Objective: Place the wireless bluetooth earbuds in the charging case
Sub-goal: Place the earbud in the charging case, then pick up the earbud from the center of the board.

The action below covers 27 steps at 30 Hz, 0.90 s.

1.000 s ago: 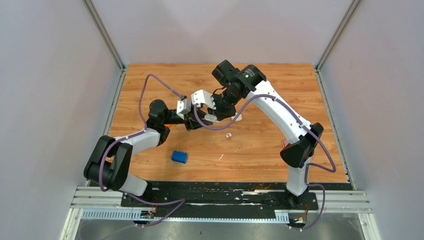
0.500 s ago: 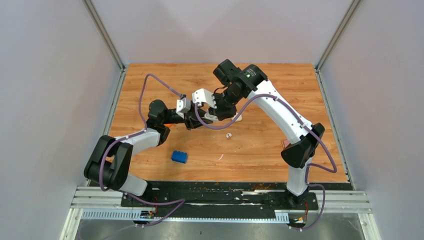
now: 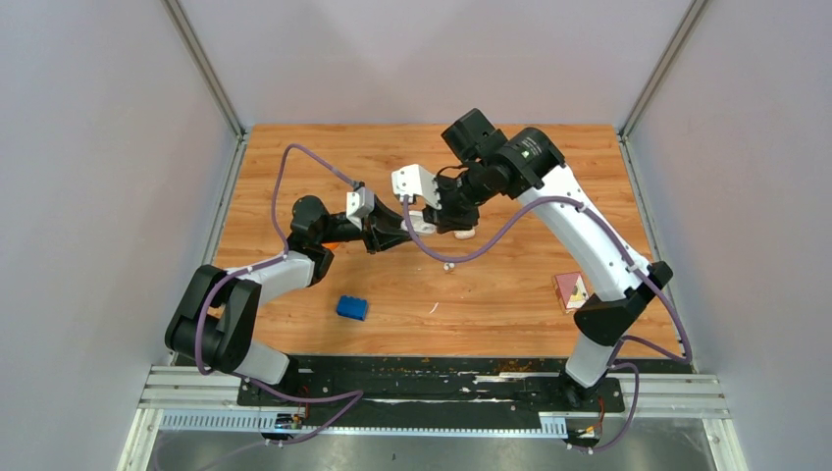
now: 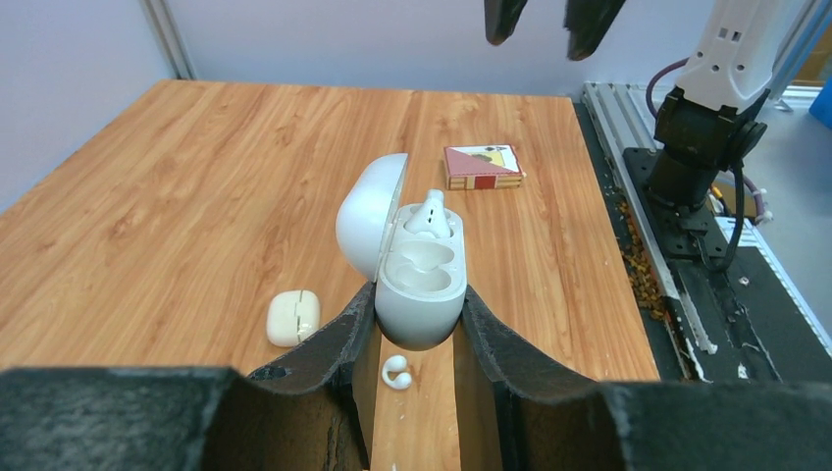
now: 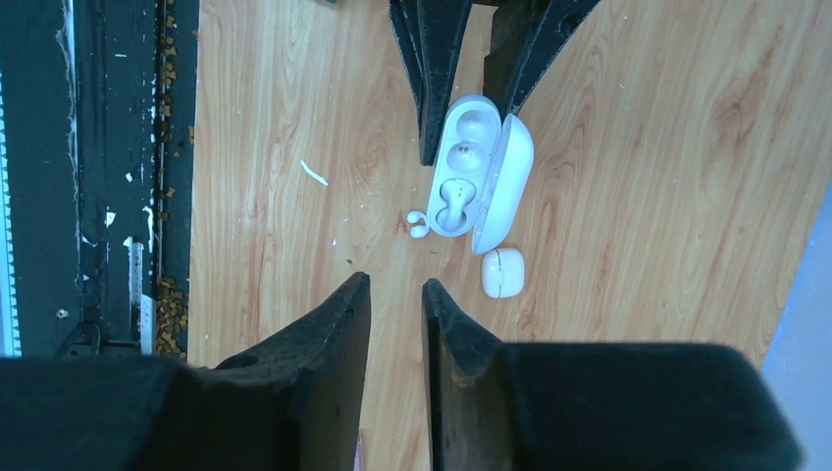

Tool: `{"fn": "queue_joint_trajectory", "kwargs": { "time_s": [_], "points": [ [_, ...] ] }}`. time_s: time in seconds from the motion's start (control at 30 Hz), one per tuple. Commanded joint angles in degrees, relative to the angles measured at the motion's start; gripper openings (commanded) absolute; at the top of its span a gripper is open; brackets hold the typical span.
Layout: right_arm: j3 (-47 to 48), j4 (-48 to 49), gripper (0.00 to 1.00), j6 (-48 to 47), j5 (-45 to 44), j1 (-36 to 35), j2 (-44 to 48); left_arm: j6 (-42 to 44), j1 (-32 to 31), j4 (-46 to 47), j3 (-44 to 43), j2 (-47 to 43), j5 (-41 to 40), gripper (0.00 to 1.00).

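White oval charging case (image 4: 420, 280) is open, lid swung to the far side. It's pinched by the left gripper (image 4: 420, 297) and held up off the desk (image 4: 196, 196). One white earbud (image 4: 430, 212) sits in its right-hand well, and the left well's empty. A second earbud (image 4: 395, 373) lies loose on the desk, just below on the near side.

No legible text or number was found; the small box (image 4: 483, 166) beyond the left gripper (image 4: 417, 304) bore unreadable print.
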<state>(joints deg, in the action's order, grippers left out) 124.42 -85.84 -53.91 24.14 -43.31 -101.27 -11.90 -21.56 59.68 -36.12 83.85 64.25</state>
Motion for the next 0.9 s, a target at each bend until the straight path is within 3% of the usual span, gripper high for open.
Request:
{"fn": "queue_joint_trajectory", "kwargs": {
  "time_s": [0.0,0.03,0.1,0.13,0.4,0.5,0.57,0.7,0.77,0.87],
  "points": [
    [-3.84,5.81,0.33,3.08,-0.56,-0.16,4.13,-2.51,0.38,3.07,0.08,0.33,-1.2,0.0],
    [-5.53,7.66,0.45,3.95,-1.57,-0.19,4.56,-2.97,0.46,3.47,-0.04,0.34,-1.23,0.0],
    [-8.97,11.28,0.91,5.9,-3.52,0.07,4.93,-3.12,0.47,3.66,-0.3,0.24,-0.72,0.0],
    [-9.9,12.55,0.98,6.97,-3.91,0.29,4.83,-2.61,0.4,3.66,-0.42,0.26,-0.19,0.0],
    [-5.92,10.93,0.94,10.09,7.05,6.18,-0.12,0.4,0.42,1.79,-1.63,-0.07,1.91,0.0],
    [-3.64,12.8,0.89,13.79,12.73,11.53,0.38,-3.07,1.28,1.62,-1.21,-0.66,-0.21,0.0],
    [-4.05,18.34,0.84,17.84,11.62,14.87,2.5,-8.31,2.73,2.11,-1.3,-1.48,-1.94,0.0],
    [-18.76,35.45,0.86,23.62,3.94,19.16,11.39,-11.41,5.56,-3.81,-4.0,-6.36,-3.93,0.0],
    [-31.48,45.54,0.99,26.13,2.4,20.98,14.91,-9.96,6.27,-9.62,-6.31,-9.17,-4.14,0.0],
    [-35.6,44.29,1.0,21.42,9.7,23.3,12.27,-9.5,7.67,-16.21,-9.12,-12.37,-6.32,0.0]
  ]
}}
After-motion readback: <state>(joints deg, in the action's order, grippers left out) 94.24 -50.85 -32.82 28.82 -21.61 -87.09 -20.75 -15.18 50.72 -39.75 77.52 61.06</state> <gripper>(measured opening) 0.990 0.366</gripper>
